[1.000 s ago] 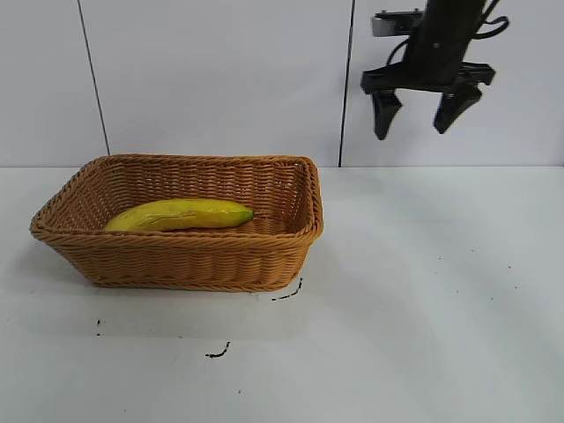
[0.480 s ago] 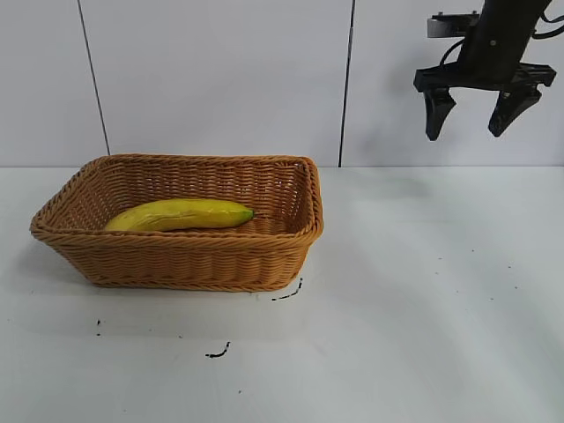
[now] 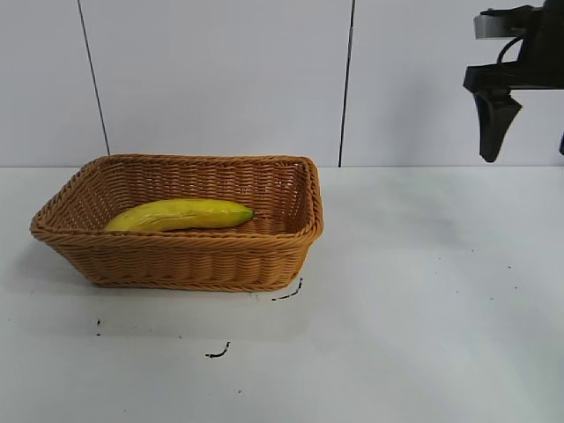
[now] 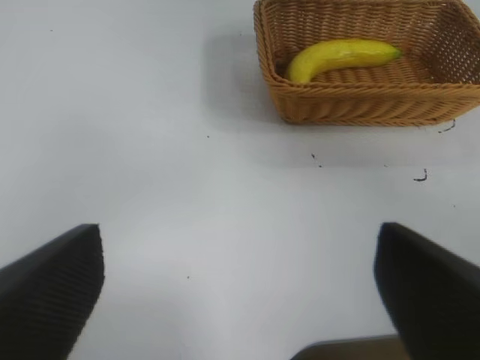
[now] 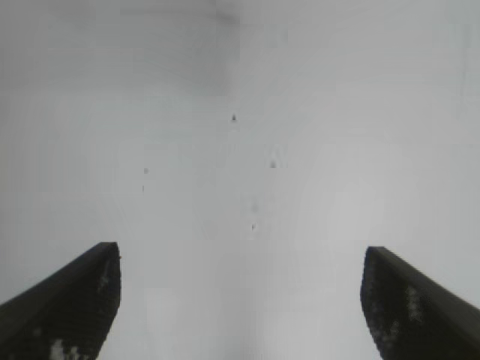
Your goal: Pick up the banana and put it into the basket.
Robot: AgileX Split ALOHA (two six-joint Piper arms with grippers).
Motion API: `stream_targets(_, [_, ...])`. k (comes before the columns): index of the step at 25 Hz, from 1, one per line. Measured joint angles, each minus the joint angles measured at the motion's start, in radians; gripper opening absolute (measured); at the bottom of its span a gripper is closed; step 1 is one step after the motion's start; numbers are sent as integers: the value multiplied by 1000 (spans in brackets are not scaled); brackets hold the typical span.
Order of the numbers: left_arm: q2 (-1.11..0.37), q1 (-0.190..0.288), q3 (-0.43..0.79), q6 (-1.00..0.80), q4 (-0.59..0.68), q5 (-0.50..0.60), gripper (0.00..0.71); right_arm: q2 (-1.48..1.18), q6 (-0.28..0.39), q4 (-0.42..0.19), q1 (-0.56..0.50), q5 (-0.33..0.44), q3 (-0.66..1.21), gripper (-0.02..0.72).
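Observation:
The yellow banana lies inside the tan wicker basket at the table's left; both also show in the left wrist view, the banana in the basket. My right gripper is open and empty, high above the table at the far right edge of the exterior view, with one finger cut off by the frame. Its wrist view shows the jaws wide apart over bare table. My left gripper is open and empty, well away from the basket, and out of the exterior view.
The white table has small dark marks in front of the basket. A white panelled wall stands behind.
My right gripper has moved steadily to the right, away from the basket, staying open and high. The banana and basket have not moved.

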Motion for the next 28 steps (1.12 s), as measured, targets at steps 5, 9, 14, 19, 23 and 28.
stream_targets(5, [0,0,0,0,0,0,695,-278,9,2,0,-1,240,627])
stream_targets(9, [0,0,0,0,0,0,695,-501,13,2,0,-27,403,627])
stream_targets(14, [0,0,0,0,0,0,695,-757,15,-4,0,-119,599,627])
stream_targets(19, [0,0,0,0,0,0,695,-1023,-41,-4,0,-213,806,627])
stream_targets(23, [0,0,0,0,0,0,695,-1233,-76,-4,0,-227,952,627])
stream_targets(28, [0,0,0,0,0,0,695,-1438,-79,-4,0,-197,991,627])
